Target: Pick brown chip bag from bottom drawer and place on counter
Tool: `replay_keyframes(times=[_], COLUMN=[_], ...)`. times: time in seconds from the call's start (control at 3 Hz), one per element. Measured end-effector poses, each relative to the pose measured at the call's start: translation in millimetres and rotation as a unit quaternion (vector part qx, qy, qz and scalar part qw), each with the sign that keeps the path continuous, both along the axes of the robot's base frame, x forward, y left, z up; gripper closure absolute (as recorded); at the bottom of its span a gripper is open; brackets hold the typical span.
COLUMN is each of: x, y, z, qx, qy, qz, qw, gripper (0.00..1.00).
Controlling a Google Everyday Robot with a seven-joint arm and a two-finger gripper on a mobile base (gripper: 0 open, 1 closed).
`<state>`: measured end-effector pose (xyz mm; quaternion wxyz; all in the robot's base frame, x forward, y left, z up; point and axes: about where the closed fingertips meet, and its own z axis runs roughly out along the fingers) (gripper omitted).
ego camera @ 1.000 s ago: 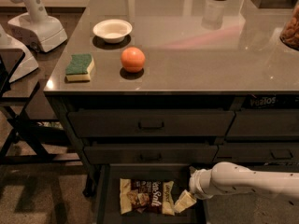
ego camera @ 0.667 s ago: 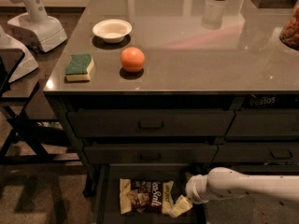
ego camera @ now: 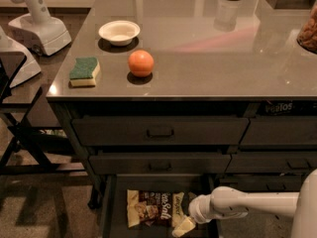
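Bottom drawer [ego camera: 113, 217] pulled open beneath counter [ego camera: 198, 58] front edge, left half. Brown chip bag [ego camera: 151, 208] lies flat inside. Gripper [ego camera: 184, 225] down in drawer, reaching in from right, touching bag's right end. Grip: open, not closed on bag. Near counter's front-left corner: sponge [ego camera: 84, 71], orange [ego camera: 140, 63], white bowl [ego camera: 119, 32] behind.

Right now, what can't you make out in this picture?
Camera view:
- Front of the bottom drawer: cut off by the lower edge.
- A container on the counter: cut off by the right edge.
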<state>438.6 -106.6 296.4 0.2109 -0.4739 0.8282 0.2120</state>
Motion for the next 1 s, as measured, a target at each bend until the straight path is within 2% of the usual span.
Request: replay_keyframes(times=[0.33,1.0], x=[4,36], y=[14,51], z=[-20,-65], qx=[0.01,0.046], qy=[-0.004,-0.023], qz=[-0.003,0.019], qw=[0.9999,0.9985], gripper=[0.0,0.0])
